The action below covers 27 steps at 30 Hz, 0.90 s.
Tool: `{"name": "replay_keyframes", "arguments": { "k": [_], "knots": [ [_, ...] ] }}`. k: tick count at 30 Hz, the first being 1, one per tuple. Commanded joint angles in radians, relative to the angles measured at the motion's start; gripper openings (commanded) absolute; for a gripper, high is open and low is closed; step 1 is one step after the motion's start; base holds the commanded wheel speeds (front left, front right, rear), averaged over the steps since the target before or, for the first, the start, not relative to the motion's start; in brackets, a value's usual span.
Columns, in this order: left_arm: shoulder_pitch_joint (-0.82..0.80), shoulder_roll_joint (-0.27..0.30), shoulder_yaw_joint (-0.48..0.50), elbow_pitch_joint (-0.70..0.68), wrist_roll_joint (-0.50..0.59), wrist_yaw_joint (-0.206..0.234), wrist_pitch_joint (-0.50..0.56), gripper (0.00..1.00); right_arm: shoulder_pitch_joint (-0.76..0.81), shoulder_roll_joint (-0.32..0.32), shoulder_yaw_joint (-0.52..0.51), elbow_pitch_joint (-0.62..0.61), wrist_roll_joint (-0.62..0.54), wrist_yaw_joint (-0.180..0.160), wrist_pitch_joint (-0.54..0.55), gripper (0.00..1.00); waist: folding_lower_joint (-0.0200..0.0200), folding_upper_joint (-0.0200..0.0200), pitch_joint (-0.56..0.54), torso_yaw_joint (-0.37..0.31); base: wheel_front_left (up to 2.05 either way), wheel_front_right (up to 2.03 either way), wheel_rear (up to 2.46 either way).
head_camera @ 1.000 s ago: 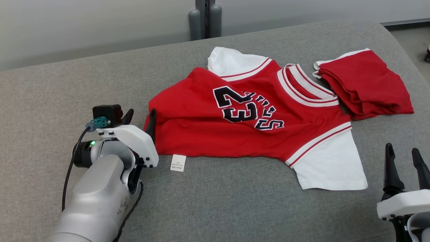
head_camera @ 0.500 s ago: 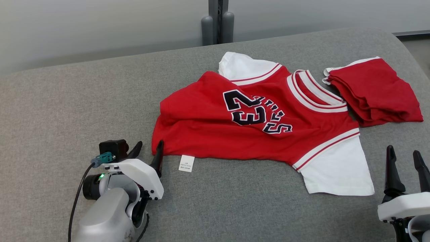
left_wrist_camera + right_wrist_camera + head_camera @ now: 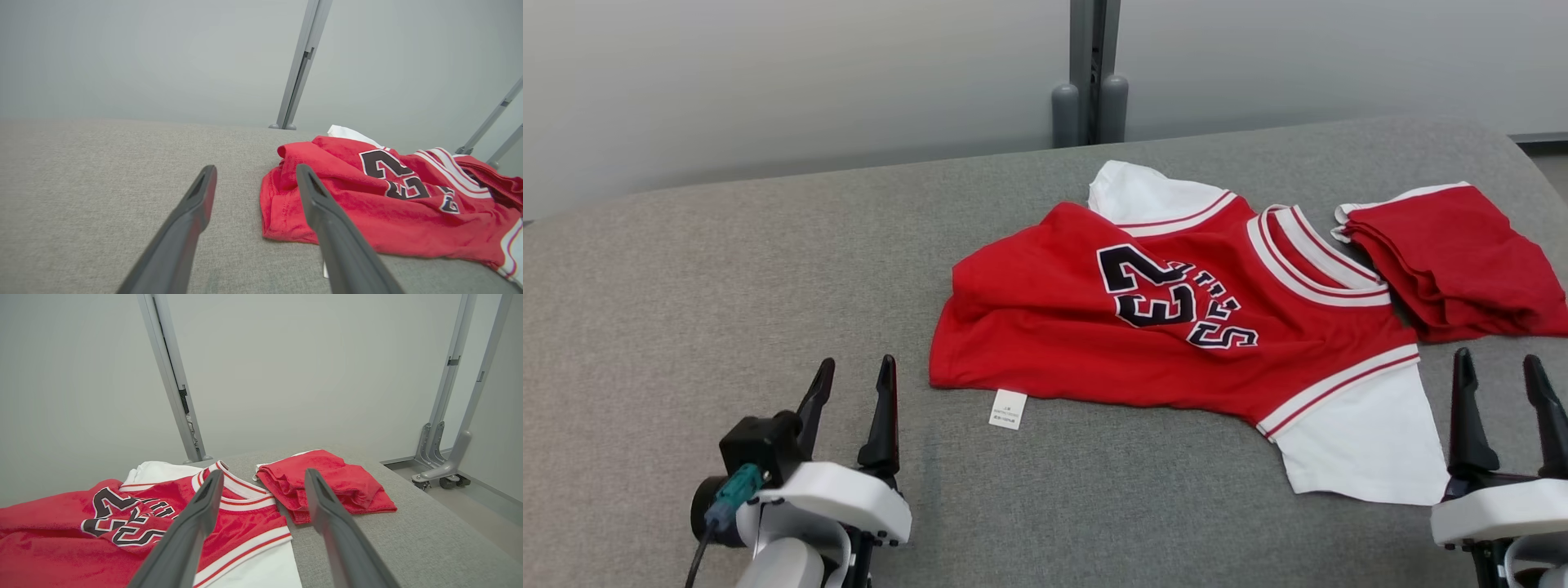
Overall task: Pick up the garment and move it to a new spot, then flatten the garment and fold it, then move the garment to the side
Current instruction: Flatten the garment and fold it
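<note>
Treat centre-frame garment [image 3: 1176, 327] as roughly flattened; folding, side move outstanding. Note left end effector [image 3: 858, 363], right end effector [image 3: 1497, 357] apart, empty.

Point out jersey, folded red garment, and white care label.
jersey [image 3: 1045, 335], head view, red body left of the number.
folded red garment [image 3: 1462, 261], head view, top layer's middle.
white care label [image 3: 1008, 409], head view, label's middle.

One red jersey [image 3: 1086, 351], one folded red garment [image 3: 1462, 261] at its two o'clock, one white label [image 3: 1008, 409] at its seven o'clock, one left gripper [image 3: 858, 363], one right gripper [image 3: 1498, 357]
</note>
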Motion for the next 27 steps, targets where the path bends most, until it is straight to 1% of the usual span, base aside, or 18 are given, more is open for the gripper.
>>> {"name": "replay_keyframes", "arguments": {
  "k": [1,6,13,21,27],
  "knots": [
    [0.038,-0.007,0.027,-0.039,0.023,0.005,-0.004,1.00,0.014,-0.004,0.015,-0.010,-0.002,0.000,-0.009,1.00,0.0000,0.0000,-0.023,0.022,0.00,0.00,0.00],
    [0.138,-0.041,0.078,-0.122,0.083,-0.011,-0.004,1.00,0.032,-0.004,0.082,-0.016,0.006,0.000,-0.017,1.00,0.0000,0.0000,-0.053,0.051,0.00,0.00,0.00],
    [0.201,-0.071,0.123,-0.133,0.124,-0.026,-0.004,1.00,0.061,-0.004,0.155,-0.002,0.022,0.000,-0.038,1.00,0.0000,0.0000,-0.085,0.085,0.00,0.00,0.00],
    [0.199,-0.084,0.146,-0.132,0.148,-0.044,-0.004,1.00,0.041,-0.004,0.193,0.038,-0.004,0.000,-0.060,1.00,0.0000,0.0000,-0.095,0.102,0.00,0.00,0.00],
    [0.200,-0.086,0.152,-0.123,0.161,-0.048,-0.004,1.00,0.031,-0.004,0.195,0.055,-0.013,0.000,-0.063,1.00,0.0000,0.0000,-0.097,0.102,0.00,0.00,0.00]
  ]
}}
